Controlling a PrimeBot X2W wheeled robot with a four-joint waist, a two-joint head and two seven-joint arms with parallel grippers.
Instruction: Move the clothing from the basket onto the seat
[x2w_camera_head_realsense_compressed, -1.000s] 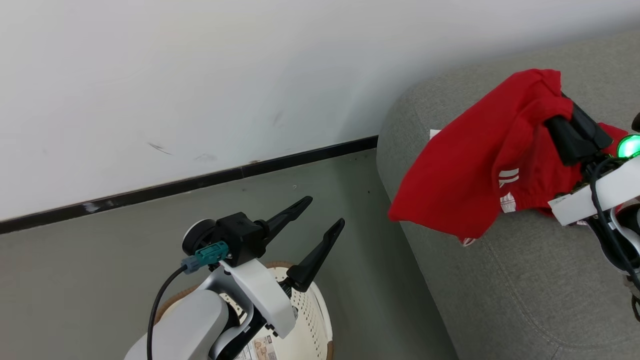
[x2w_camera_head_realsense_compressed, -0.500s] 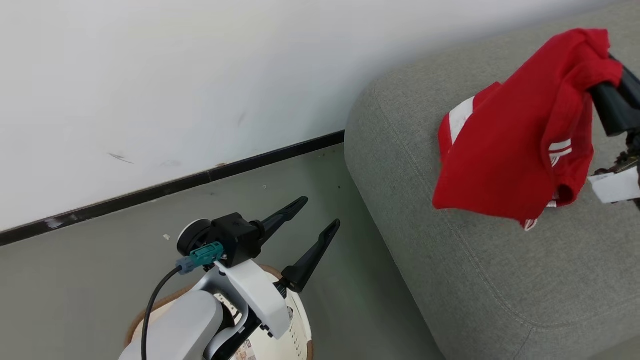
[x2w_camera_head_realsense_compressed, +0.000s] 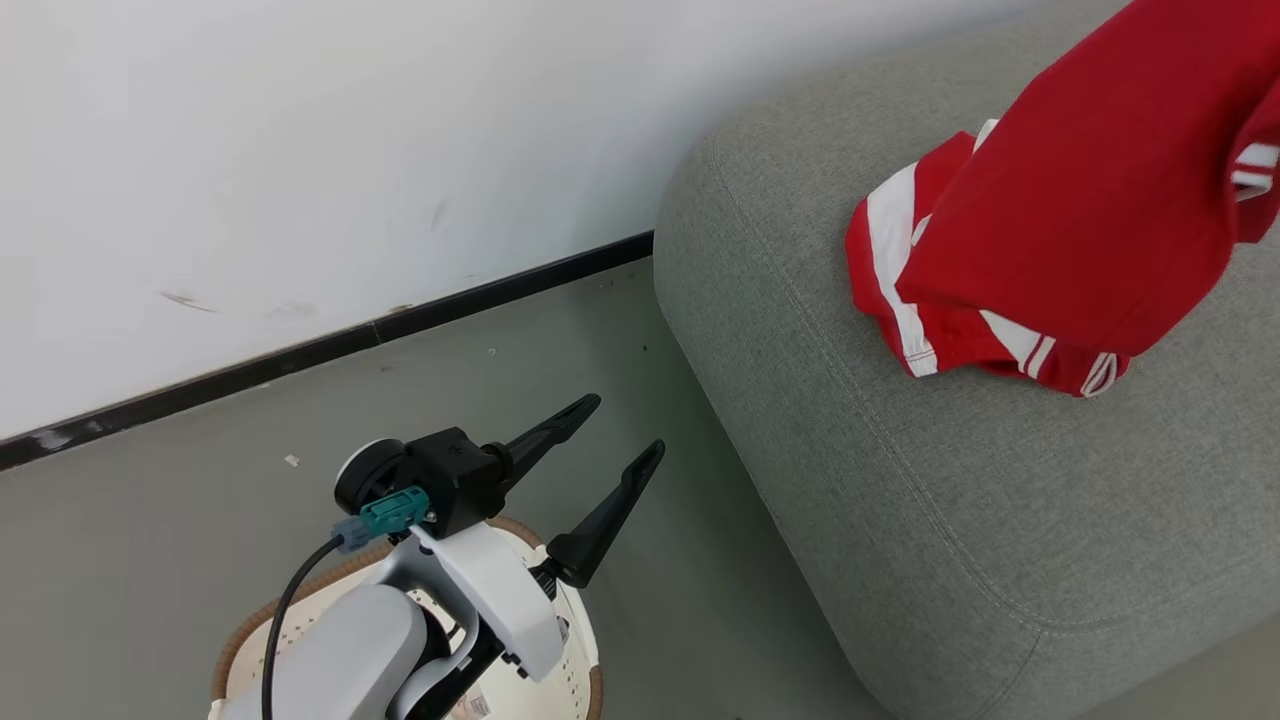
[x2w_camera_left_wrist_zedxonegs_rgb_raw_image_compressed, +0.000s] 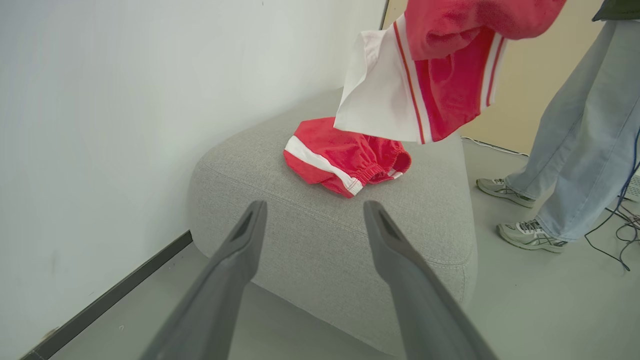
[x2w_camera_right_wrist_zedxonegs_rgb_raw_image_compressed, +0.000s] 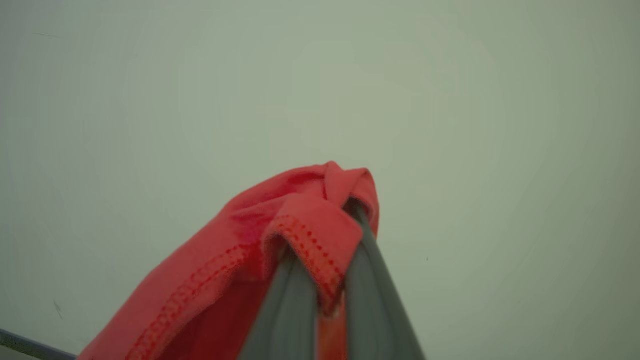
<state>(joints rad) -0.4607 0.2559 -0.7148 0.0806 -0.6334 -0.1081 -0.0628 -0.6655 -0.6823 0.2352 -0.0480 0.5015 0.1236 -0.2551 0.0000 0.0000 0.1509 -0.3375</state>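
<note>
The red garment (x2w_camera_head_realsense_compressed: 1090, 190) hangs above the grey seat (x2w_camera_head_realsense_compressed: 950, 500) at the top right of the head view, and its lower edge reaches down to a second piece. My right gripper (x2w_camera_right_wrist_zedxonegs_rgb_raw_image_compressed: 325, 235) is shut on a stitched hem of the garment and holds it up against the pale wall. Red shorts with white stripes (x2w_camera_head_realsense_compressed: 930, 310) lie crumpled on the seat under it. My left gripper (x2w_camera_head_realsense_compressed: 625, 425) stands open and empty over the cream basket (x2w_camera_head_realsense_compressed: 572, 665), left of the seat. In the left wrist view its fingers (x2w_camera_left_wrist_zedxonegs_rgb_raw_image_compressed: 240, 250) point at the seat (x2w_camera_left_wrist_zedxonegs_rgb_raw_image_compressed: 325, 235), the shorts (x2w_camera_left_wrist_zedxonegs_rgb_raw_image_compressed: 345, 160) and the garment (x2w_camera_left_wrist_zedxonegs_rgb_raw_image_compressed: 425, 75).
A white wall (x2w_camera_head_realsense_compressed: 350, 150) with a black skirting strip (x2w_camera_head_realsense_compressed: 300, 355) runs behind the grey floor. A person in jeans and pale trainers (x2w_camera_left_wrist_zedxonegs_rgb_raw_image_compressed: 575, 150) stands beyond the far side of the seat, with dark cables (x2w_camera_left_wrist_zedxonegs_rgb_raw_image_compressed: 620, 235) on the floor beside them.
The camera has shifted, so the seat sits further left. The right gripper has carried the red garment up and right, partly out of the head view, baring the red shorts on the seat. The left gripper stays open.
</note>
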